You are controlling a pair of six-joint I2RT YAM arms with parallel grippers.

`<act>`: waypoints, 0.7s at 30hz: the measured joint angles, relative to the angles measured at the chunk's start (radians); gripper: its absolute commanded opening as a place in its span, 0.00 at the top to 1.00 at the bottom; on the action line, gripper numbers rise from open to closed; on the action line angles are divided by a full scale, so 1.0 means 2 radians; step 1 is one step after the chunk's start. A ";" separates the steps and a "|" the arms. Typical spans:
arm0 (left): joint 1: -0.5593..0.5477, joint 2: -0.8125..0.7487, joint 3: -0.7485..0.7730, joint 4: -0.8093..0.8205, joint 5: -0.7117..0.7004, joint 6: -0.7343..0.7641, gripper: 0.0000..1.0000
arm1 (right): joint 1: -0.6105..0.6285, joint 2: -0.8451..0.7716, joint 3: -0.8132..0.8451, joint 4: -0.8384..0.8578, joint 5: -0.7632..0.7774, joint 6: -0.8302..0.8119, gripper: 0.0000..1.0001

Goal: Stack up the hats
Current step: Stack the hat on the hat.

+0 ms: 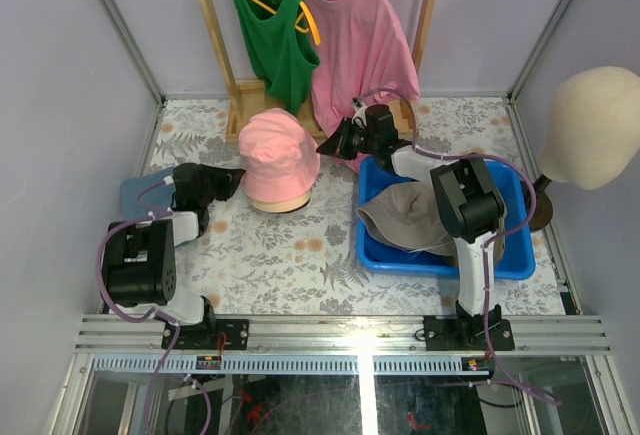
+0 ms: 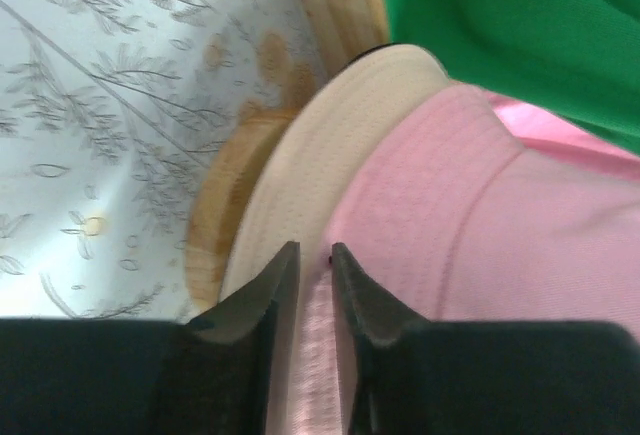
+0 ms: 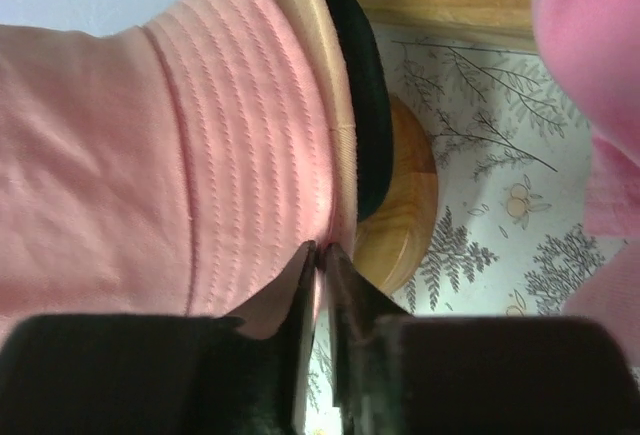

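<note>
While the left gripper [image 1: 238,177] and right gripper [image 1: 325,143] each pinch its brim, jaws nearly closed on the fabric, the pink bucket hat [image 1: 278,155] tops a beige hat [image 1: 280,202] and black hat [image 3: 370,85] at mid-table; the blue bin [image 1: 440,263] alongside holds one grey-taupe hat [image 1: 400,217]

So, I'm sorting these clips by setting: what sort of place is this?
Probably a mock clothing-shop display staged for robot practice: shirts hanging on a wooden rack, a mannequin head, and a pink hat stacked on others on a patterned table.
</note>
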 measured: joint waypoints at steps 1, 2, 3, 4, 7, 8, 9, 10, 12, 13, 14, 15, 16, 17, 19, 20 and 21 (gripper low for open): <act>0.000 -0.002 0.001 -0.009 -0.002 0.003 0.63 | 0.000 -0.002 0.000 -0.004 0.000 -0.003 0.68; 0.000 -0.005 0.001 -0.023 -0.007 0.006 0.56 | 0.000 -0.003 0.000 -0.010 0.002 -0.007 0.61; 0.000 -0.008 0.003 -0.039 -0.011 0.008 0.51 | 0.000 -0.005 0.000 -0.022 0.005 -0.012 0.55; 0.000 -0.011 0.005 -0.055 -0.015 0.010 0.48 | 0.000 -0.006 0.000 -0.032 0.009 -0.017 0.51; 0.001 -0.026 0.012 -0.094 -0.028 0.017 0.42 | 0.000 -0.010 0.000 -0.058 0.015 -0.030 0.45; 0.001 -0.033 0.016 -0.108 -0.033 0.019 0.40 | 0.000 -0.014 0.000 -0.068 0.019 -0.034 0.38; 0.001 -0.041 0.019 -0.119 -0.038 0.020 0.40 | 0.000 -0.019 0.000 -0.077 0.023 -0.038 0.35; 0.003 -0.050 0.022 -0.130 -0.043 0.021 0.39 | 0.000 -0.024 0.000 -0.084 0.024 -0.040 0.34; 0.005 -0.069 0.023 -0.146 -0.054 0.023 0.39 | 0.000 -0.038 -0.001 -0.095 0.031 -0.047 0.34; 0.006 -0.080 0.023 -0.156 -0.059 0.023 0.39 | 0.000 -0.047 -0.003 -0.097 0.035 -0.051 0.34; 0.007 -0.092 0.023 -0.167 -0.066 0.023 0.39 | 0.000 -0.058 -0.006 -0.101 0.038 -0.054 0.34; 0.008 -0.103 0.023 -0.177 -0.073 0.023 0.39 | 0.000 -0.071 -0.012 -0.106 0.042 -0.057 0.34; 0.008 -0.114 0.023 -0.187 -0.078 0.023 0.39 | 0.000 -0.083 -0.019 -0.107 0.046 -0.060 0.34; 0.009 -0.127 0.023 -0.197 -0.086 0.024 0.39 | 0.000 -0.095 -0.025 -0.109 0.049 -0.062 0.34; 0.009 -0.159 0.023 -0.219 -0.101 0.027 0.39 | 0.002 -0.121 -0.039 -0.120 0.055 -0.068 0.34; 0.008 -0.177 0.023 -0.228 -0.109 0.029 0.38 | 0.002 -0.132 -0.043 -0.125 0.057 -0.071 0.34; 0.007 -0.192 0.023 -0.235 -0.115 0.031 0.39 | 0.002 -0.147 -0.049 -0.134 0.063 -0.075 0.34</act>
